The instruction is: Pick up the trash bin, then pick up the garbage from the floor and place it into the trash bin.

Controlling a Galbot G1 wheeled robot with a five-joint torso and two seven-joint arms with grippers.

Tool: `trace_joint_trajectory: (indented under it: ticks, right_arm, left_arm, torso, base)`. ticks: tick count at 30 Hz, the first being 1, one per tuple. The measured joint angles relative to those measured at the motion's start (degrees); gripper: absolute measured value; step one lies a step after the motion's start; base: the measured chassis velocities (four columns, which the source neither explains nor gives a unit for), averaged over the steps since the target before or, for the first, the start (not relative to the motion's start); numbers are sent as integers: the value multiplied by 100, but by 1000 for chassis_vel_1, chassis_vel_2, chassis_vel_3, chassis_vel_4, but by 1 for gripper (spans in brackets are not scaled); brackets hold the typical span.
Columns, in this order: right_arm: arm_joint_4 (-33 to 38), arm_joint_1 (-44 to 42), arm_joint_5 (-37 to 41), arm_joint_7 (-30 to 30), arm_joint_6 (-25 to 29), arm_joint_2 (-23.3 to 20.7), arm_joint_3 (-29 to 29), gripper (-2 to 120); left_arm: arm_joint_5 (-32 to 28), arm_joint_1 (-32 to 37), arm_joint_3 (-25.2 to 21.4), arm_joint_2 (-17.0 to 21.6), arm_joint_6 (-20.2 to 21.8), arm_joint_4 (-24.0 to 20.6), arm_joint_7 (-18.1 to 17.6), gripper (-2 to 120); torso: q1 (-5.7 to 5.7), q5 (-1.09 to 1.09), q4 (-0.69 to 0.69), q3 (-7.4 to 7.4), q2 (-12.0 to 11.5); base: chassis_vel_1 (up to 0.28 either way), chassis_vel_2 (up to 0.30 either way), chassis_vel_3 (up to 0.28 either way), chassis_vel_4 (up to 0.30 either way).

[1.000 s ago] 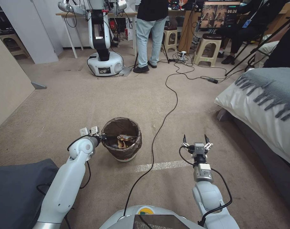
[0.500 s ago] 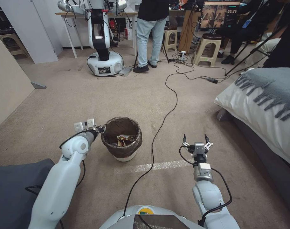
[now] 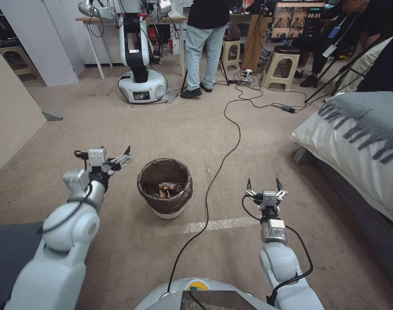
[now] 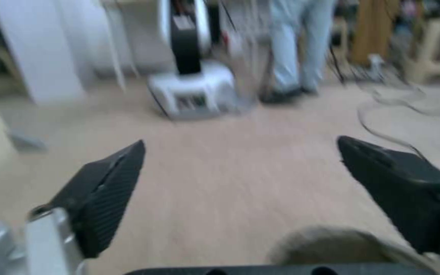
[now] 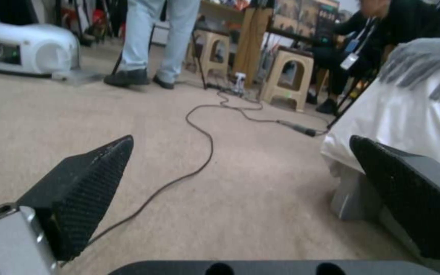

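Carpeted floor (image 3: 119, 129) carries the trash bin (image 3: 164, 187) mid-frame; my left hand (image 3: 119, 160) hovers beside it, spread wide and empty, my right hand (image 3: 263, 188) likewise, lower right.

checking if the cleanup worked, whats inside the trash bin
Inside the trash bin, crumpled tan and whitish litter lies on the dark bag liner. The near wall hides whatever sits lower down.

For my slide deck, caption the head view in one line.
Both hands open: left hand beside the bin on carpet, right hand past a cable.
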Motion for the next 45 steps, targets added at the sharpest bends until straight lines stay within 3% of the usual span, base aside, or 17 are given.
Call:
trace_joint_trajectory:
  ticks: [2, 3, 4, 5, 6, 7, 9, 14, 19, 45]
  right_arm:
    - [-52, -26, -95, 89, 173, 72, 24, 100]
    - [-52, -26, -95, 89, 173, 72, 24, 100]
    - [-84, -64, -179, 201, 323, 138, 81, 100]
    - [-95, -77, -213, 244, 382, 163, 110, 100]
    - [-134, -123, -322, 360, 593, 248, 228, 100]
    - [-150, -162, -365, 399, 701, 276, 278, 100]
    - [-151, -167, -370, 402, 711, 277, 282, 100]
    - [-269, -386, -571, 386, 1283, 344, 377, 100]
    - [-309, -434, -616, 291, 1553, 358, 396, 100]
    - [-280, -402, -645, 219, 1622, 350, 425, 100]
  left_arm:
    - [804, 406, -7, -398, -872, 252, 60, 99]
    - [804, 406, -7, -398, -872, 252, 60, 99]
    - [1214, 631, 0, -627, -1399, 562, 59, 99]
    - [1334, 705, 0, -694, -1574, 675, 63, 100]
    - [1640, 950, 0, -861, -2118, 1044, 45, 100]
    - [1677, 1107, 24, -924, -2375, 1212, 10, 100]
    - [1679, 1139, 30, -935, -2422, 1240, 3, 100]
    - [1702, 1680, 21, -1047, -3393, 1754, -172, 100]
    - [1841, 1704, -32, -1016, -3631, 1773, -199, 100]
    - [1796, 1609, -35, -1002, -3511, 1667, -236, 100]
  torso:
    - [0, 3, 1, 0, 0]
    - [0, 3, 1, 0, 0]
    - [0, -1, 2, 0, 0]
    - [0, -2, 0, 0, 0]
    - [0, 0, -1, 0, 0]
    - [0, -1, -2, 0, 0]
    - [0, -1, -2, 0, 0]
    - [0, 0, 0, 0, 0]
    - [0, 1, -1, 0, 0]
    - [0, 0, 0, 1, 0]
  base:
    - [0, 0, 0, 0]
    - [0, 0, 0, 0]
    - [0, 0, 0, 0]
    - [0, 0, 0, 0]
    - [0, 0, 0, 0]
    - [0, 0, 0, 0]
    - [0, 0, 0, 0]
    - [0, 0, 0, 0]
    - [0, 0, 0, 0]
    - [0, 0, 0, 0]
